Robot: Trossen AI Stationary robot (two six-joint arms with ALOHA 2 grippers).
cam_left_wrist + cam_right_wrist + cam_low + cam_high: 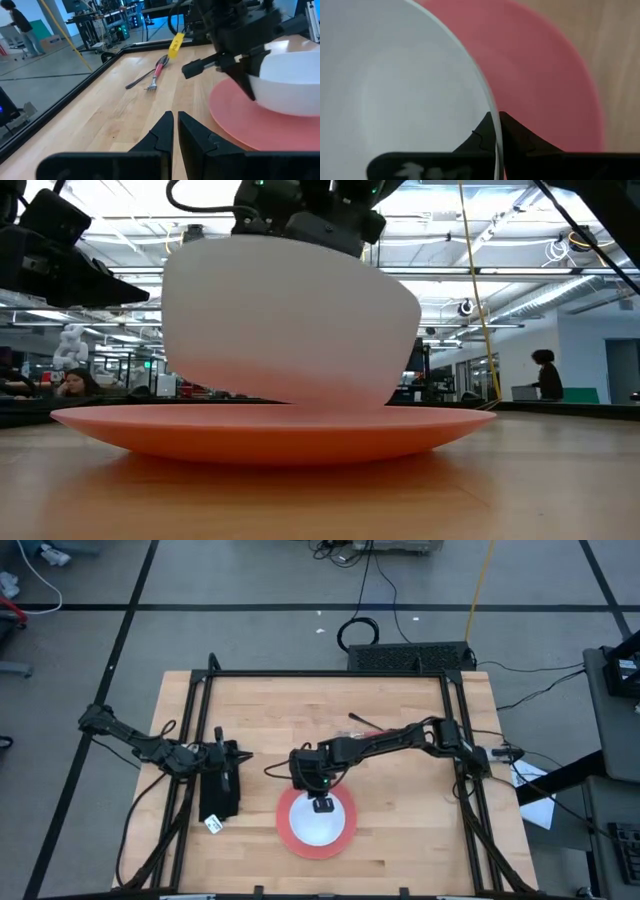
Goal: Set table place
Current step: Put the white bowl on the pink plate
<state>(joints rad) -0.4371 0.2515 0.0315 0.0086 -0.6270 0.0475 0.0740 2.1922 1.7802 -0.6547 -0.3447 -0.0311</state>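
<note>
Partly, right claw (496, 131) hides bowl (395, 85) rim.

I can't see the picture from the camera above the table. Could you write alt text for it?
Seen from above, the right gripper pinches the rim of a round white bowl sitting on a flat pink-red plate near the front of the light-wood plank table. The left gripper waits shut, empty, at the table's left, and a red-handled fork lies behind.

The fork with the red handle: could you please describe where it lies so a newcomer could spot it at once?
On the wooden table, look beyond the pink plate carrying the white bowl, toward the far edge. The fork lies flat on bare wood there, beside a dark utensil; its red handle sets it apart.
</note>
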